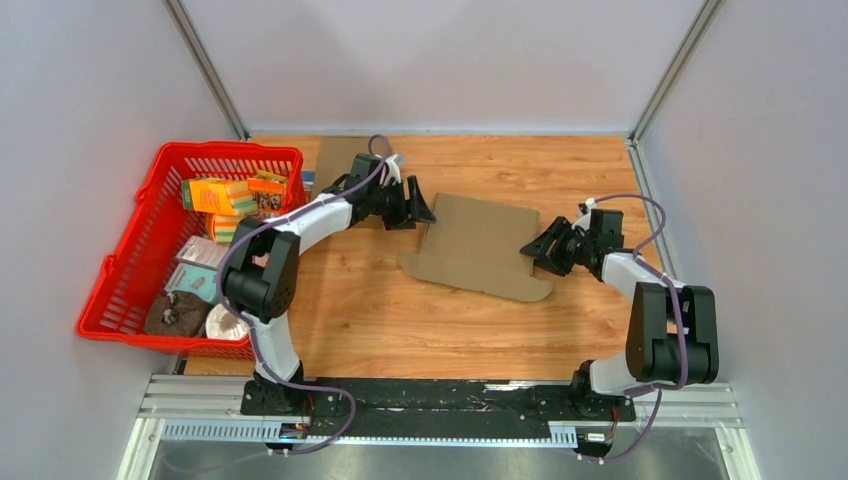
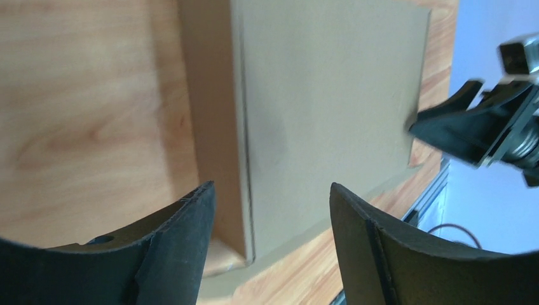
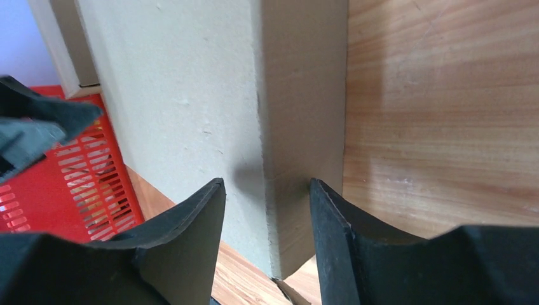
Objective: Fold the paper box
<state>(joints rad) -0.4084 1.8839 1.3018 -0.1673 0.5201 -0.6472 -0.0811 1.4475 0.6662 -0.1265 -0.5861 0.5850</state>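
Cardboard box (image 1: 478, 248): we judge it light, stiff; hold by side edges.
Left gripper (image 1: 425, 212): apart.
Right gripper (image 1: 533, 252): apart, astride its edge.

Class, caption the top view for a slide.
Left gripper and right gripper flank the flat cardboard box beside a red basket.

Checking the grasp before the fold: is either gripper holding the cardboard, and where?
Nothing is held yet. The left gripper straddles the left flap of the paper box, the right gripper its right flap, both with jaws apart, not pinching.
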